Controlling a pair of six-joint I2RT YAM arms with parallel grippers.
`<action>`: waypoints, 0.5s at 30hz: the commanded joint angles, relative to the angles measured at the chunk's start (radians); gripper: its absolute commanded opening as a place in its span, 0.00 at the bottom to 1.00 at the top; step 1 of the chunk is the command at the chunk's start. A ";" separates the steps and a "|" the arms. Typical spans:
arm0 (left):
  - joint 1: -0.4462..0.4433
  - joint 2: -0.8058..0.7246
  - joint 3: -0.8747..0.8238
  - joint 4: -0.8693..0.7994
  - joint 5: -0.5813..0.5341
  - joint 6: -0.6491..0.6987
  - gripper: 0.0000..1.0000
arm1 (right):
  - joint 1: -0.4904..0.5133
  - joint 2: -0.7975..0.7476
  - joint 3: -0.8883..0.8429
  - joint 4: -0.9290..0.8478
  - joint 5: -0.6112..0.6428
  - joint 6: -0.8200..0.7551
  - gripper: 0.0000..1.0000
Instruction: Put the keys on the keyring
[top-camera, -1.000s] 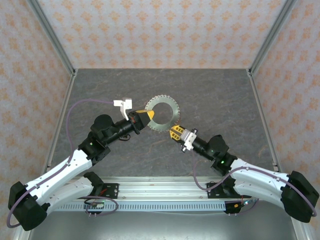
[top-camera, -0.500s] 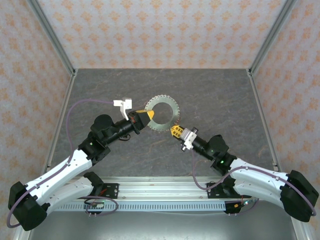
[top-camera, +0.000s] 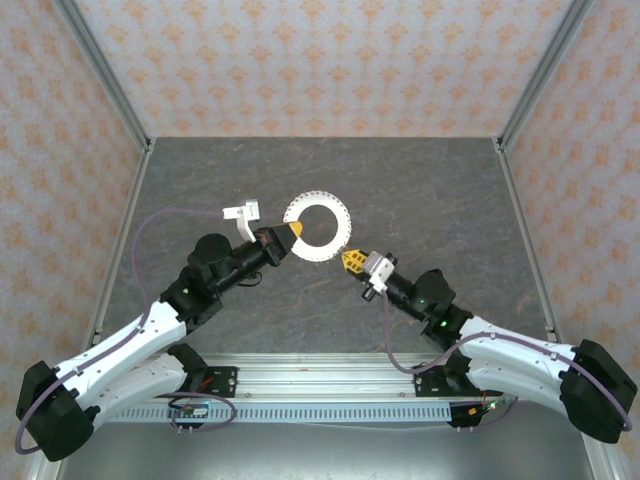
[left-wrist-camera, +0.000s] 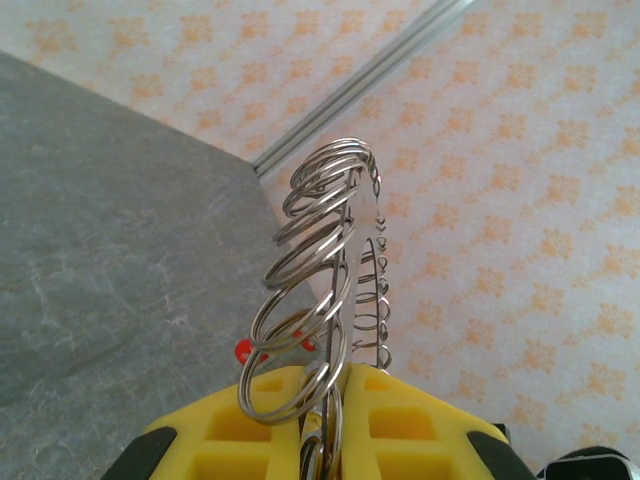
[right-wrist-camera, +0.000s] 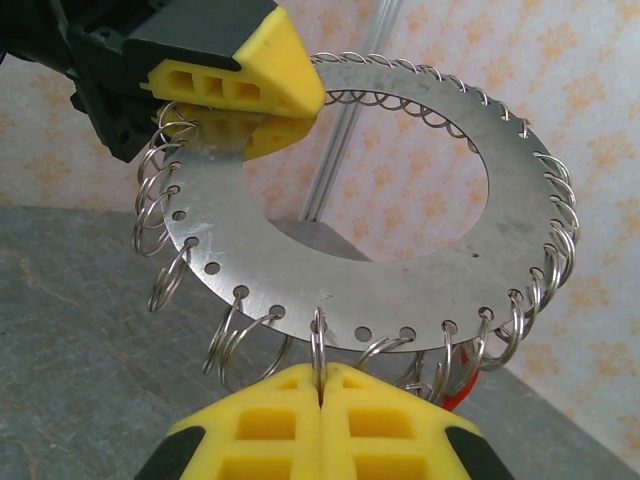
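The keyring (right-wrist-camera: 300, 285), a toothed metal disc hung with wire loops (right-wrist-camera: 150, 215), was held clear of the worktop (top-camera: 200, 180), the left hand (top-camera: 298, 231) clamped on its left rim and the right hand (top-camera: 350, 261) pinched shut on one loop (right-wrist-camera: 316, 345) at its near rim. A hard tug could twist the keyring loose or slip the loop. No writing was legible.

Even bright light; glare on keyring (top-camera: 320, 252)

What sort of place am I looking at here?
Probably a robotics lab test cell: a left arm and right arm bolted to a metal rail, a grey stone-look tabletop, and orange-patterned wall panels in aluminium framing enclosing it.
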 joint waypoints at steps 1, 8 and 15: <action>0.010 -0.013 -0.031 -0.007 -0.122 -0.068 0.08 | 0.004 0.013 0.031 0.019 0.020 0.073 0.00; 0.007 -0.005 -0.087 -0.092 -0.163 -0.179 0.17 | 0.004 0.104 0.024 0.066 0.024 0.125 0.00; 0.006 0.012 -0.157 -0.138 -0.209 -0.290 0.19 | 0.004 0.166 0.016 0.059 -0.008 0.171 0.00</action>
